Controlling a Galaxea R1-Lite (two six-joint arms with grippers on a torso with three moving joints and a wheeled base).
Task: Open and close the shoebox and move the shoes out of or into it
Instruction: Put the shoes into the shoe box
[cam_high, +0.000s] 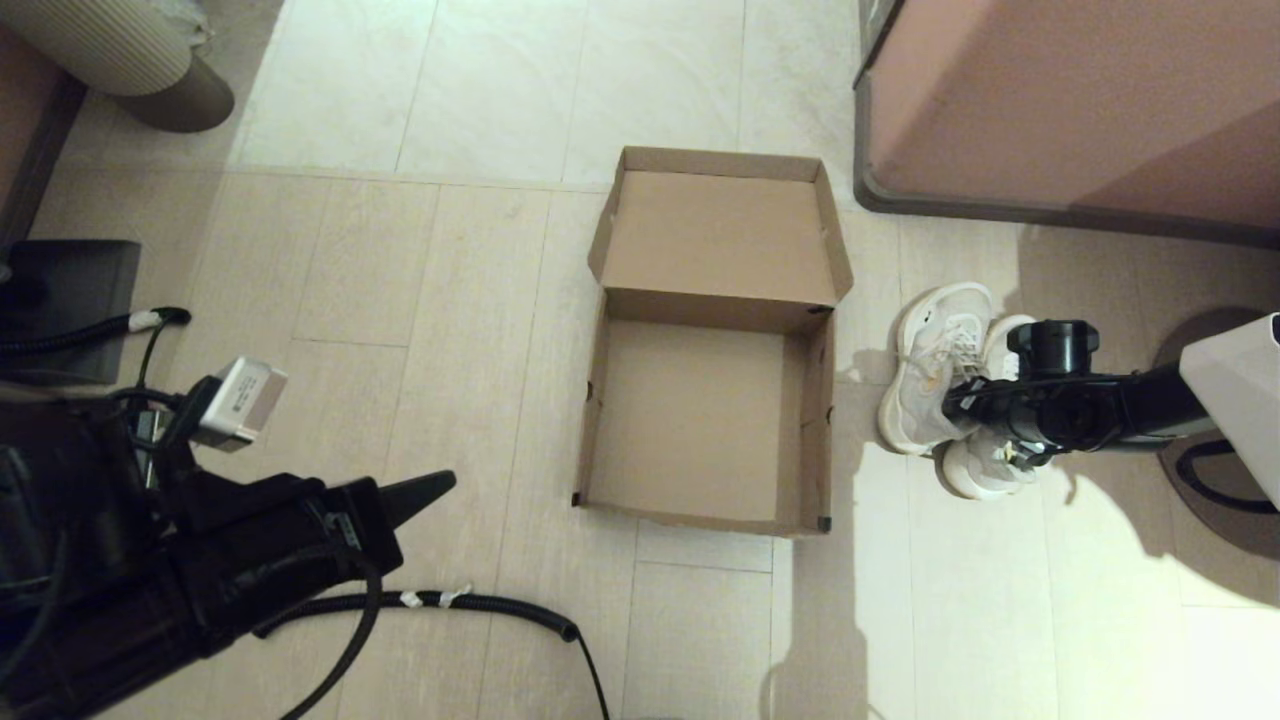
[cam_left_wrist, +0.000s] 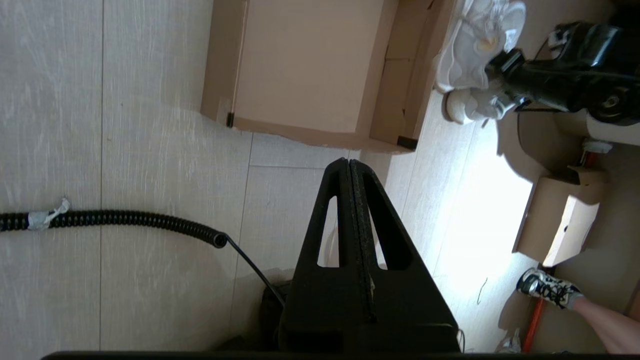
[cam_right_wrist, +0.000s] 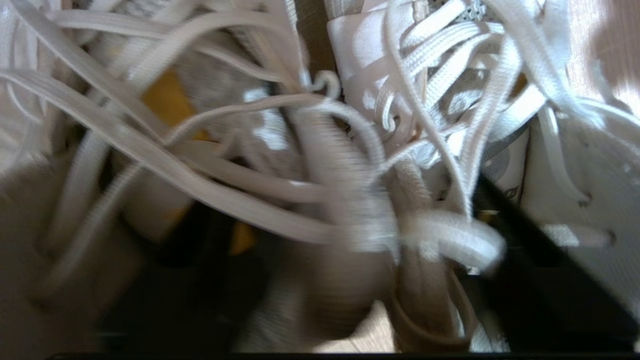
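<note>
Right now the large pinkish-brown furniture block (cam_high: 1080, 100) stands beyond the shoebox (cam_high: 700, 430), which lies on the tiled floor (cam_high: 400, 300), lid flapped back and nothing inside. Just beside its wall sit the sneakers (cam_high: 945, 385), side by side on the floor. My right gripper (cam_high: 965, 405) is down among their laces (cam_right_wrist: 280, 220); its fingers are still open and have not closed on anything yet. I judge this the pick-up: I should catch both collars, not loose lace, lift level, and clear the box wall before lowering. My left gripper (cam_left_wrist: 348, 167) waits near the box's front corner, fingers pressed together, holding nothing.
</note>
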